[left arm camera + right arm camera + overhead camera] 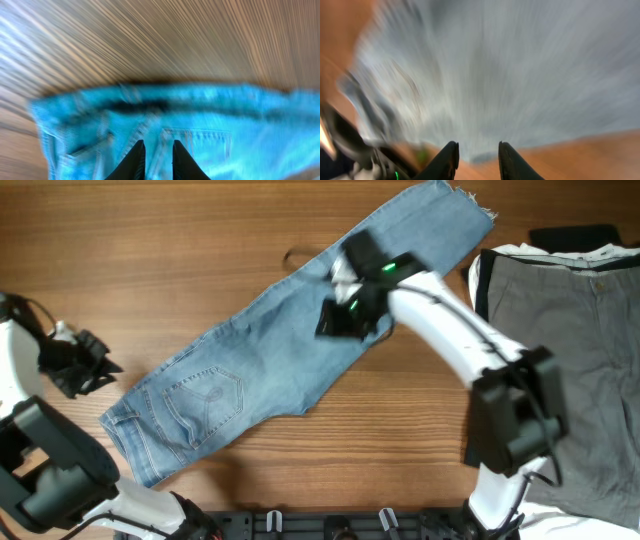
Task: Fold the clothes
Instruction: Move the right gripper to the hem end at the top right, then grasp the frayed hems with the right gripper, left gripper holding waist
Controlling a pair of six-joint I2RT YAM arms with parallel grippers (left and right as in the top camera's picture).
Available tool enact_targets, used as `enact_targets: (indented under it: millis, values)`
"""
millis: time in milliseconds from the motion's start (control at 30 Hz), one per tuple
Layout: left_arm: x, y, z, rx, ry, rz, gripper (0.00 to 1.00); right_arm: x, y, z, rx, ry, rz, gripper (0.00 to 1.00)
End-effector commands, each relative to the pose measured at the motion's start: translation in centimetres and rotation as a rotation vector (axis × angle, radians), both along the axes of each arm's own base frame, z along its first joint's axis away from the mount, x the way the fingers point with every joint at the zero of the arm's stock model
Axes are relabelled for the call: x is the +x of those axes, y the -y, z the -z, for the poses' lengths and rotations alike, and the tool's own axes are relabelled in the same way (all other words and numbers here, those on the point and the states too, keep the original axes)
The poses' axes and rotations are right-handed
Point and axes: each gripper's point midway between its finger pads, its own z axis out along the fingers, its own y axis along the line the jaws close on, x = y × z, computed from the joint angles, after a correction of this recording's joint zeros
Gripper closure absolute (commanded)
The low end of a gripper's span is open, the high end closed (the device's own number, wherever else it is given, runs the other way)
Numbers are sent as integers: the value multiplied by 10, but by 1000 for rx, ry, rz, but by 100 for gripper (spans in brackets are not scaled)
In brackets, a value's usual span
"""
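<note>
So your jeans [270,355] are spread out flat and full-length on the table [150,250], lying on a diagonal. The waistband [130,445] sits toward the front-left corner, and the frayed hem [470,205] almost reaches the far edge, right of the middle. One stitched back pocket [205,395] faces up near the waistband end.

Your right gripper [330,325] is over the leg part of the jeans, about halfway up. Its wrist view is badly smeared, but you can see a gap between the two fingers [447,160] with nothing in it, only blurry pale denim ahead and a strip of wood. It's not touching the cloth.

Your left gripper [105,365] is out by the left edge, over bare wood, near the waistband end but clear of it. In its wrist view the fingers [134,160] sit a little apart and hold nothing, with the blue denim blurred in front of them.

Over by the right edge there's a pair of grey trousers [570,330] lying on some white cloth [508,252], close to the hem end of the jeans.
</note>
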Motion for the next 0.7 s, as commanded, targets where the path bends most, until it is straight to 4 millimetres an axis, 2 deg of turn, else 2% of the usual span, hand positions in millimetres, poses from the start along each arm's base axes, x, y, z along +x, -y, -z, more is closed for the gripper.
enact_targets:
  millis: [0, 67, 100, 167, 267, 333, 400, 467, 500, 567, 667]
  values:
    - [5, 43, -2, -69, 27, 167, 82, 60, 33, -35, 46, 202, 105, 67]
    - [-6, 61, 12, -102, -30, 178, 85, 87, 59, -38, 17, 272, 179, 66]
    - [-19, 71, 27, -122, -80, 147, 87, 99, 74, -39, -7, 305, 219, 65]
    - [-47, 74, 57, -111, -196, 15, 89, 111, 92, -39, -42, 337, 266, 61]
    - [-71, 73, 92, -112, -242, -163, 90, 112, 98, -38, -65, 342, 277, 57]
    - [-80, 60, 108, -83, -243, -282, 94, 112, 97, -38, -64, 342, 276, 57]
    - [-88, 11, 123, 83, -218, -401, 96, 112, 97, -38, -64, 341, 276, 57]
    - [-82, -27, 123, 205, -157, -429, 96, 110, 93, -38, -47, 335, 264, 57]
    - [-50, -68, 108, 303, -10, -388, 96, 107, 85, -39, -39, 335, 247, 57]
    - [-28, -93, 87, 385, 51, -357, 96, 107, 80, -40, -34, 342, 238, 54]
    - [6, -138, 29, 537, 113, -336, 92, 111, 79, -40, -66, 375, 243, 52]
